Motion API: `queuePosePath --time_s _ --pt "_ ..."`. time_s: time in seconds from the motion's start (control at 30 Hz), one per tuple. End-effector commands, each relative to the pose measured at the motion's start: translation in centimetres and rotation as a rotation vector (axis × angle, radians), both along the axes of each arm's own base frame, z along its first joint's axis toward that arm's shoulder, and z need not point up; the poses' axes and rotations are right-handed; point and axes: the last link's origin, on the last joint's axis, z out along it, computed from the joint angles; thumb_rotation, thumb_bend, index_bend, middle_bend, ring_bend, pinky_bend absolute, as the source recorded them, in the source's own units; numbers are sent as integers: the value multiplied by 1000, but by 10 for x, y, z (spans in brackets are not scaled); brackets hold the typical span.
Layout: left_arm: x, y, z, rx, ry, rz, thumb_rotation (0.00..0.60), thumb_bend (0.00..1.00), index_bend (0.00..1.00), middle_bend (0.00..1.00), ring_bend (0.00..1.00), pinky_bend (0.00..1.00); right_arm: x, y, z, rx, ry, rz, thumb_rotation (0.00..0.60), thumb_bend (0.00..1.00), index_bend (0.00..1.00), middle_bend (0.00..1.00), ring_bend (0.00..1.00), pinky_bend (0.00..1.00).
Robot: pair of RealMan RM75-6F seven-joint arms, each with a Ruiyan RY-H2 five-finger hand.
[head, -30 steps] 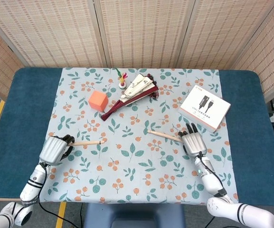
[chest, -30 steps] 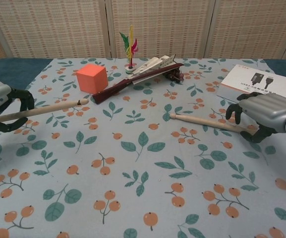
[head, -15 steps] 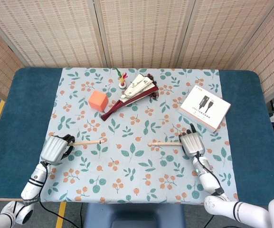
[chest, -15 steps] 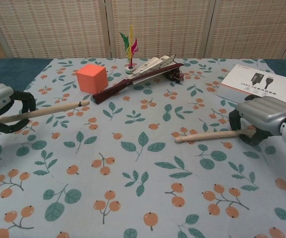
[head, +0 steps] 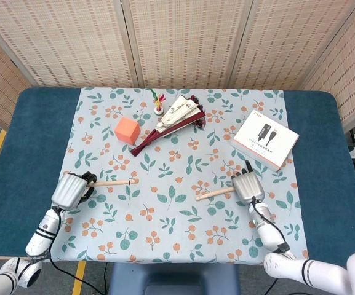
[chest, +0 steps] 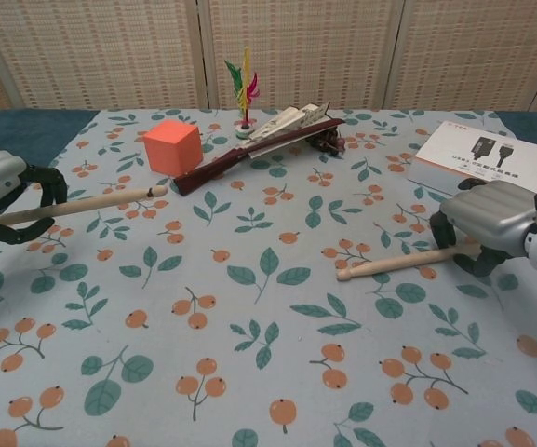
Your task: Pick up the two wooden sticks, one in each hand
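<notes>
Sticks: one lies at each side of the floral cloth (head: pixel 177 215), each in a hand. At far left the left hand (head: pixel 70 190) has its fingers (chest: pixel 45 186) curled around the butt of the left stick (head: pixel 112 183); the stick points right, its tip just beside a leaf print, and in the chest view it sits slightly raised toward the tip, though whether it is clear of the cloth cannot be told. Behind it, further up the cloth, stands an orange cube (head: pixel 127 130). Right of the cube a dark red folded fan (head: pixel 165 126) lies slantwise, with a pale fan (head: pixel 178 110) resting on its upper end and a small feathered shuttlecock (head: pixel 158 104) upright just beside them. Moving right, the right stick (head: pixel 214 193) lies low over the cloth, its free tip pointing left and a little toward the robot. The right hand (head: pixel 247 185) closes on its other end, fingers wrapped down over it, palm down. Behind that hand, near but apart, a white box (head: pixel 264 137) with a cable picture rests tilted at the cloth's right edge. The cloth covers a blue table (head: pixel 35 141), with woven screens (head: pixel 183 37) behind it.
</notes>
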Motion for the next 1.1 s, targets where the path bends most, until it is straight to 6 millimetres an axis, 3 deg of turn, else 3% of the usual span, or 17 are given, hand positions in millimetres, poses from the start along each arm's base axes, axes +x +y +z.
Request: queuePosePath --time_s 0.03,0.17,0.37,0.57,0.7,0.93,1.1 --pt "0 -1 0 1 -4 1 600 552 812 856 844 836 1 2 2 2 7 7 600 396 445 587 256 0" --pt "-2 -1 0 0 -2 11 600 553 812 855 844 836 1 4 5 -7 18 18 600 396 459 589 269 5" --pt "-4 -1 0 2 3 20 600 553 812 855 844 836 -1 7 2 -9 51 36 600 396 695 748 473 59" --pt "-8 -2 1 9 15 31 600 552 811 856 843 836 -2 11 0 -3 61 45 600 396 728 776 497 60" --pt "-9 -1 2 12 17 35 600 551 812 856 844 836 -4 14 -2 10 64 39 600 396 795 832 565 61" --pt "-10 0 6 21 11 43 600 552 813 856 844 836 -6 22 0 17 28 46 600 396 982 963 713 171" --pt "-10 4 9 29 -8 68 600 572 815 856 844 838 2 24 10 -21 -39 97 600 396 1000 1000 759 227"
